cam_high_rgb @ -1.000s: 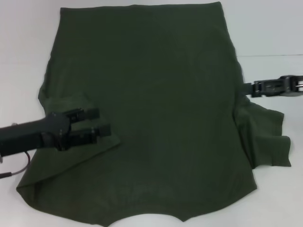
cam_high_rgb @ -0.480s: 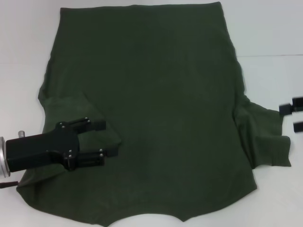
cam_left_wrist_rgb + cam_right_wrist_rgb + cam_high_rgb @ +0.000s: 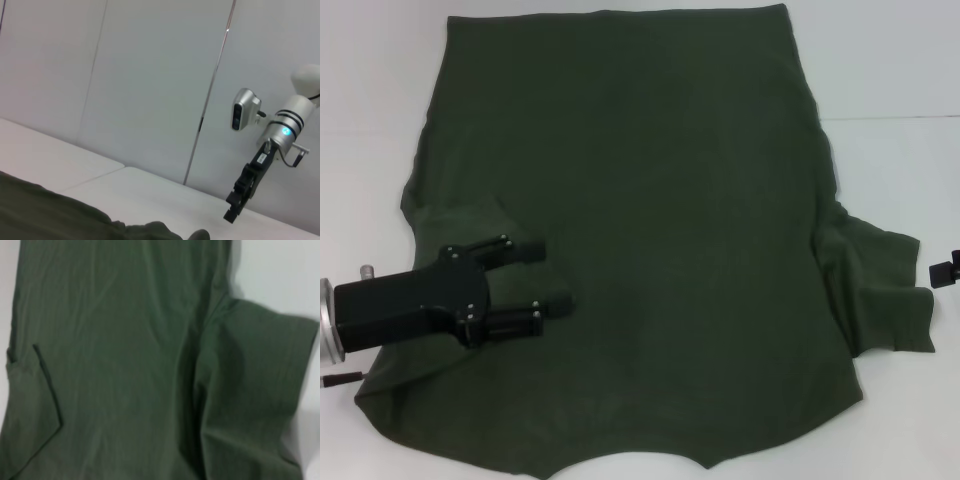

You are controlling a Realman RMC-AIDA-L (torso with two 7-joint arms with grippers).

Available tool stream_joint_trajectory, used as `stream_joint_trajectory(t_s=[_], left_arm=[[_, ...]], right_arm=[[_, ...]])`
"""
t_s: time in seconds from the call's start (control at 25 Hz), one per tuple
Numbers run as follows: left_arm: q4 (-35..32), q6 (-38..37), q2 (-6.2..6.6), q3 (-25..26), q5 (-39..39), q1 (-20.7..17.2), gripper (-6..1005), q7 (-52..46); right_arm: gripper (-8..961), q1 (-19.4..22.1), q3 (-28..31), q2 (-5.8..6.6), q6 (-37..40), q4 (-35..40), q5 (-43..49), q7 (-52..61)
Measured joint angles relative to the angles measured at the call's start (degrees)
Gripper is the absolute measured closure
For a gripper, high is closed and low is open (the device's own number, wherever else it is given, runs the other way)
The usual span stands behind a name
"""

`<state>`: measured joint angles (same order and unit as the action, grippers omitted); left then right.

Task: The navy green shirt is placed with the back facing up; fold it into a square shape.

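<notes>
The navy green shirt (image 3: 640, 220) lies spread back-up on the white table (image 3: 890, 60). Its left sleeve (image 3: 470, 225) is folded in over the body. Its right sleeve (image 3: 880, 290) sticks out flat at the right. My left gripper (image 3: 555, 278) is open and empty, just over the folded sleeve's edge at the lower left of the shirt. My right gripper (image 3: 947, 272) shows only at the right edge, off the cloth beside the right sleeve. It also shows far off in the left wrist view (image 3: 236, 202). The right wrist view looks down on the shirt (image 3: 115, 340) and its right sleeve (image 3: 260, 390).
White table surface surrounds the shirt on the left (image 3: 370, 120) and right (image 3: 900, 180). The collar end reaches the near edge of the head view. A pale panelled wall (image 3: 150, 75) stands behind the table.
My right gripper has pulled away from the shirt's right side, down and out to the view's edge. My left arm has turned and its open gripper has shifted slightly over the folded sleeve.
</notes>
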<state>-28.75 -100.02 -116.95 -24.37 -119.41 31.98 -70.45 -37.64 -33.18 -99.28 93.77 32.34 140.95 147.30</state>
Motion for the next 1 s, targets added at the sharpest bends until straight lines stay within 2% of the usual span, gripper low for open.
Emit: stream_joint_trajectory(t_s=[1.0], left_arm=[[0.3,2.3,-0.84,-0.2,0.6,0.7,139,-0.3]], right_arm=[[9,-1.7,-1.4,-1.63,-12.6,-6.5,0.4,-6.7]])
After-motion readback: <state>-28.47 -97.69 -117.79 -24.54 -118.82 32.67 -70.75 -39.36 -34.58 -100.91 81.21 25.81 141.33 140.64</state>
